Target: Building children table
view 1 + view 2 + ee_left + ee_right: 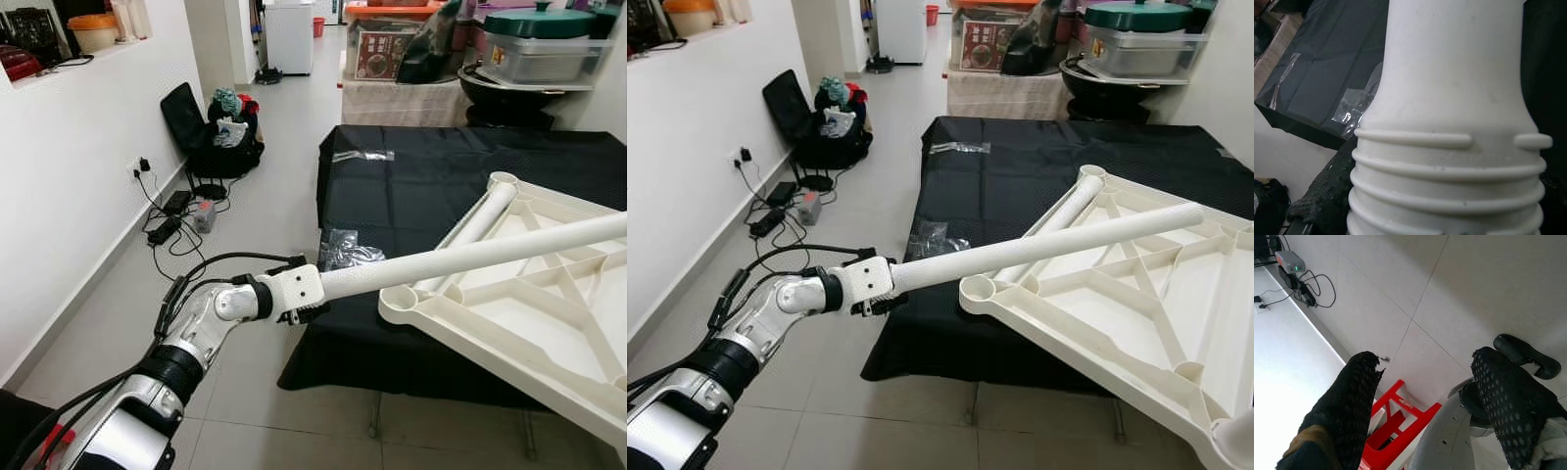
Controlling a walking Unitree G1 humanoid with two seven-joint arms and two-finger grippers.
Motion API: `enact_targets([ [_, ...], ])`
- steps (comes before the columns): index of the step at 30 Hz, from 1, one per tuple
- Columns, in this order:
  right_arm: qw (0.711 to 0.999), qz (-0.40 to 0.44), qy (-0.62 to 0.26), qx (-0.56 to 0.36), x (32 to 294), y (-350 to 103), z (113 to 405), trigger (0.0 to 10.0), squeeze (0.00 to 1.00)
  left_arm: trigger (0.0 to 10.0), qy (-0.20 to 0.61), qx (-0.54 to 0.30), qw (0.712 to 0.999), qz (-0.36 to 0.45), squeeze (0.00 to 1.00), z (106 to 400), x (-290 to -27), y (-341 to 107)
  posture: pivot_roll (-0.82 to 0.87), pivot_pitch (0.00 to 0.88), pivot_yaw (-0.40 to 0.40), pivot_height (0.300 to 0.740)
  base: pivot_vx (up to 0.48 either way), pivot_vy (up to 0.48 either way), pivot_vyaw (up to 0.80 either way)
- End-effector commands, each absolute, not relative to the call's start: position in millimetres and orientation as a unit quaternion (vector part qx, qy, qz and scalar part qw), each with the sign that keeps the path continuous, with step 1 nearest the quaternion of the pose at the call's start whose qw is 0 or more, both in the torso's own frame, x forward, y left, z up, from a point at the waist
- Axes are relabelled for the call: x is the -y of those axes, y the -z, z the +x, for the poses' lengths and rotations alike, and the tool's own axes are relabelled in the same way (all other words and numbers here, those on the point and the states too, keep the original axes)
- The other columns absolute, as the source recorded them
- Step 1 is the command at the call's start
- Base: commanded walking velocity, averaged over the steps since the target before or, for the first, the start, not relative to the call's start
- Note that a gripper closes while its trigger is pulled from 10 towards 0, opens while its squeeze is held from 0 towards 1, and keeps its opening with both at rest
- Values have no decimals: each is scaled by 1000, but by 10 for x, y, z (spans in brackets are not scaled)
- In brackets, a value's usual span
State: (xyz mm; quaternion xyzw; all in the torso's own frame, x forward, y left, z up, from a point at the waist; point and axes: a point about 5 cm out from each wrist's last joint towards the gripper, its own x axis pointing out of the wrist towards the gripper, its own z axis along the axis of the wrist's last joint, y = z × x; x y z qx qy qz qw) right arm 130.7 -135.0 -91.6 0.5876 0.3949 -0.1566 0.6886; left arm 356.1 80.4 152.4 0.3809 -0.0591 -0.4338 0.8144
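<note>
Leg (pixel 460 259) lengthwise from left hand (pixel 299 299) rightward

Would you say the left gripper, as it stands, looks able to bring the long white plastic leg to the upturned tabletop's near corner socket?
Probably yes: the left gripper holds the long white plastic leg, which passes just above the near corner socket, unobstructed.

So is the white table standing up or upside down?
Upside down. The table top shows its ribbed underside and round leg sockets facing up, resting on the black cloth. The left gripper holds one table leg over it.
</note>
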Motion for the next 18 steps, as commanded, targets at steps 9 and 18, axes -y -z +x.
enact_targets([
  [9,807,569,-130,86,1181,-2198,3394,10000,0,10000,458,79,787,407,0,3348,-889,-1294,49,0,0,740,0,0,0],
  [18,808,567,-132,84,1168,-2199,3405,10000,0,10000,444,75,805,385,0,3407,-904,-1359,51,0,0,740,0,0,0],
])
